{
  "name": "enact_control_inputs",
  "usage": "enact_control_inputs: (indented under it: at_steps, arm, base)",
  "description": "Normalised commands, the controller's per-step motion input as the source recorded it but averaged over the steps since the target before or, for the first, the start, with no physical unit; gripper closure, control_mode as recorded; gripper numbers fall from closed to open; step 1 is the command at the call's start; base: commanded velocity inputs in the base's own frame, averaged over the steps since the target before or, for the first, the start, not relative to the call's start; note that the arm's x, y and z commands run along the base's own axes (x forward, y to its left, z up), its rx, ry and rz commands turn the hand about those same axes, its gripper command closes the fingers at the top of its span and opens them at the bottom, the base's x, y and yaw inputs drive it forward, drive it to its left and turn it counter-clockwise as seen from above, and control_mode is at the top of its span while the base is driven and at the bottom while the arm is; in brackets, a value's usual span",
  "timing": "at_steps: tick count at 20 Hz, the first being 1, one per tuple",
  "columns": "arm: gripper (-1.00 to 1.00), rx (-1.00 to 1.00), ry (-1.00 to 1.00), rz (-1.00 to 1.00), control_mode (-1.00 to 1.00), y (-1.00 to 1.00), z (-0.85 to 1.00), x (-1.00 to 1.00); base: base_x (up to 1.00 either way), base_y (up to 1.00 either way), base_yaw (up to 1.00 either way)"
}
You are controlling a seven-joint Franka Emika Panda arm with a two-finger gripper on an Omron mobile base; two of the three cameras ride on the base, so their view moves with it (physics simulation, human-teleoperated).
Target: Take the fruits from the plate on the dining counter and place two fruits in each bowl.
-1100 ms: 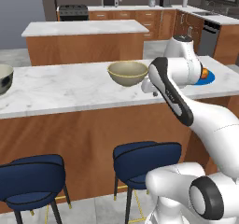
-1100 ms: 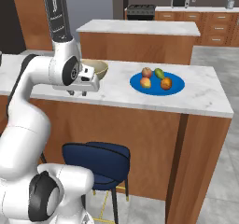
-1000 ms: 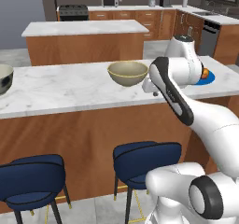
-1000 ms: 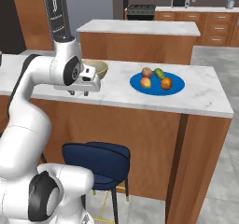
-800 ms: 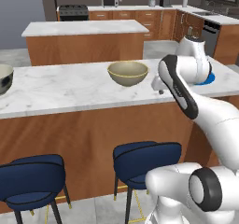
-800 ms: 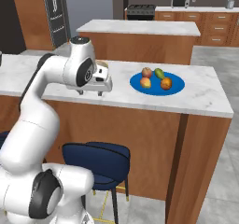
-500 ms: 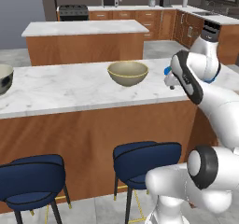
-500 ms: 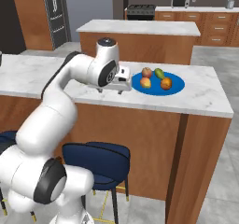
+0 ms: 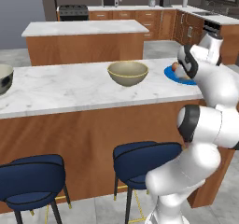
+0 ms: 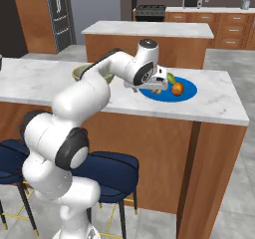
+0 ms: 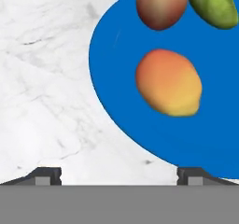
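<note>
Fruits [image 11: 169, 82] are lying on the blue plate [image 11: 112, 78], toward one o'clock from the gripper [image 11: 119, 174], whose fingers are standing spread, grasping nothing.

Blue plate [image 11: 116, 83] fills the hand view's right, holding an orange fruit [image 11: 169, 82] at centre, a reddish-brown one [image 11: 161, 5] and a green one [image 11: 214, 3] (cropped) at top; beige bowl [image 9: 128, 73] sits upper-centre in the left base view.

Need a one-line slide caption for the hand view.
Open gripper above the blue plate edge, orange fruit just ahead.
</note>
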Motion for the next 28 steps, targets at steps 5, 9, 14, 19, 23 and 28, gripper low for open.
enact_control_inputs:
  at_steps: [5, 9, 14, 19, 23, 28]
  arm:
    - [-1.00, 0.00, 0.00, -0.01, -1.00, -0.63, 0.00, 0.83]
    - [-1.00, 0.00, 0.00, 0.00, -1.00, -0.47, 0.00, 0.60]
    - [-1.00, 0.00, 0.01, 0.00, -1.00, -0.38, 0.00, 0.37]
    - [-1.00, 0.00, 0.00, 0.00, -1.00, -0.13, -0.02, 0.18]
    - [-1.00, 0.00, 0.03, 0.00, -1.00, 0.02, 0.00, -0.06]
    - [-1.00, -0.07, 0.01, 0.00, -1.00, 0.37, 0.00, -0.36]
  base:
    - [0.00, 0.00, 0.00]
    - [0.00, 0.00, 0.00]
    - [0.00, 0.00, 0.00]
    - [0.00, 0.00, 0.00]
    - [0.00, 0.00, 0.00]
    - [0.00, 0.00, 0.00]
